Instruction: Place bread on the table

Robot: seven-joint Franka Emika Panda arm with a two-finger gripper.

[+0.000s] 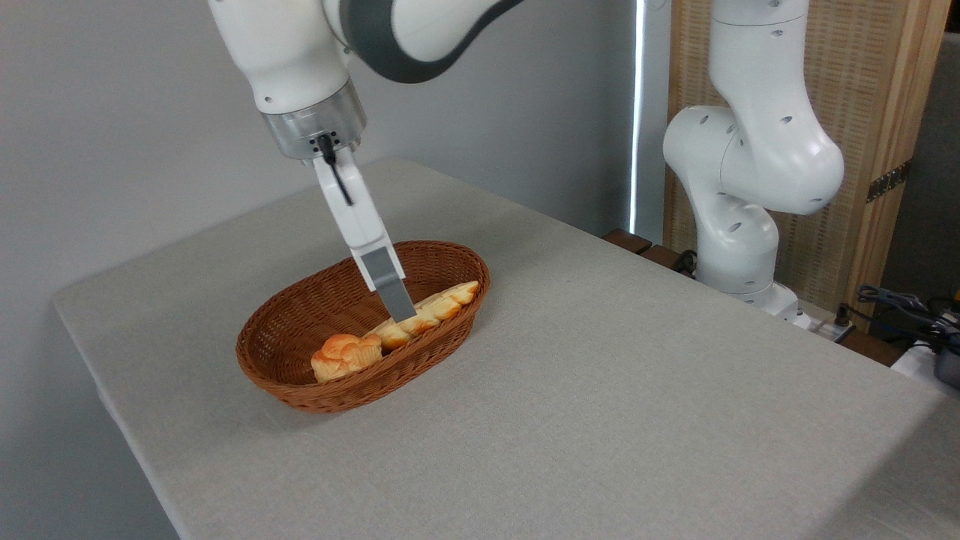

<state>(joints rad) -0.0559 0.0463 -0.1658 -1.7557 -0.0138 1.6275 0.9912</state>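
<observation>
The bread (444, 301), a long pale golden braided loaf, lies tilted along the right inner wall of a brown wicker basket (279, 384) on the table (600, 397). My gripper (404, 312) is still above the basket, and its tip is over the middle of the loaf. I see it edge-on: one grey finger hides the other, so the gap between them does not show. Whether the fingers touch the loaf is unclear.
A small orange-brown knotted bun (346, 354) sits in the basket's front end, just left of the loaf. The arm's white base (739, 232) stands past the table's far right edge, with cables (907, 304) beside it.
</observation>
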